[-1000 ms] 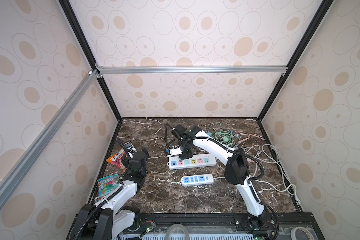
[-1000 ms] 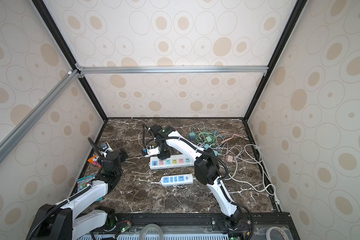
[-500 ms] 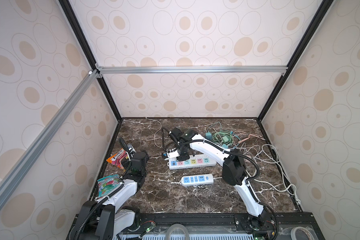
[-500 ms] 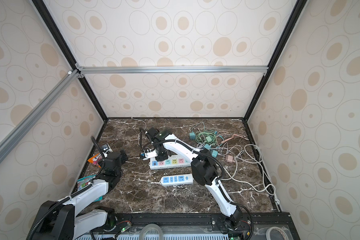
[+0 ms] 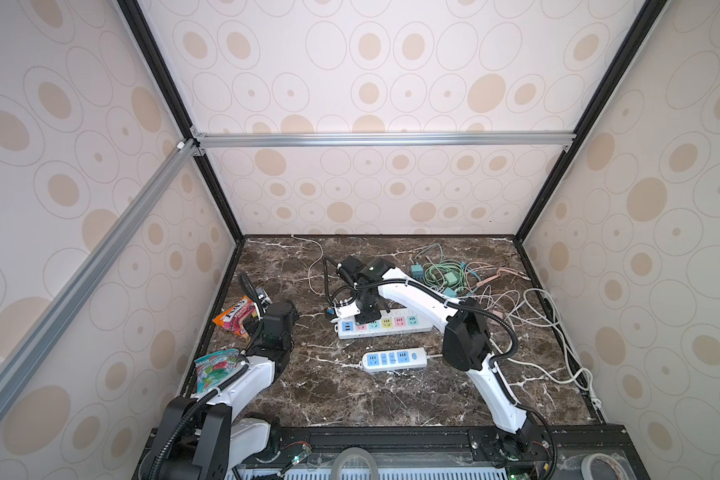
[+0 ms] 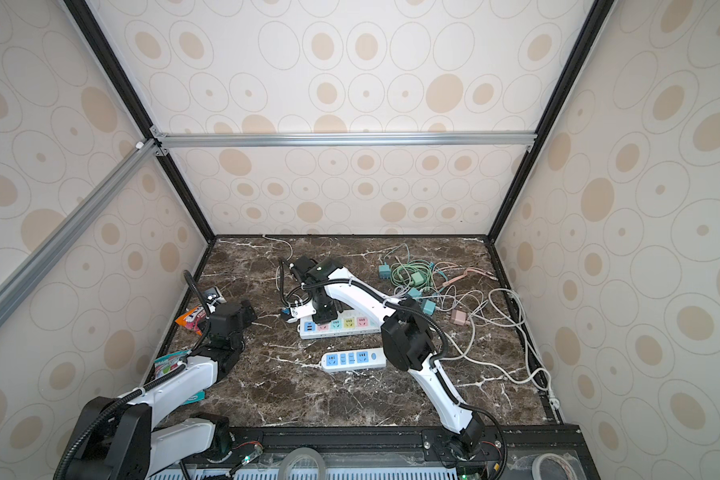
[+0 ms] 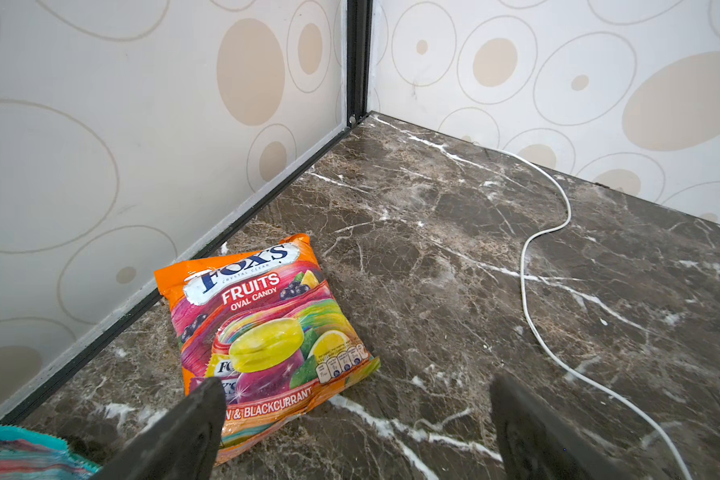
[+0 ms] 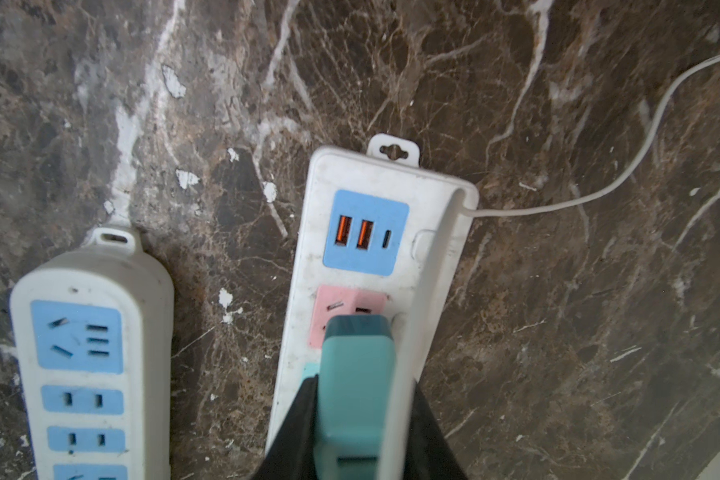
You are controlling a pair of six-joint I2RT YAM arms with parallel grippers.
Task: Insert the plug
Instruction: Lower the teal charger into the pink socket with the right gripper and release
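At the left edge of a top view two sweet bags lie against the wall, and the left arm is parked beside them, probably to stay out of the working area. In the left wrist view the left jaws are spread wide and empty above the orange bag and bare counter. In the middle of the frame lie two power strips. The blue-socketed one sits nearer the bottom, and the coloured strip sits just above it. The right arm reaches in from the lower right and bends down over the coloured strip's left end. In the right wrist view the right jaws pinch the teal plug by its sides, leaving its nose free to go in. That nose sits over the pink socket, next to the USB panel. Whether the pins have entered, I cannot tell. Spare cables are heaped at the upper right.
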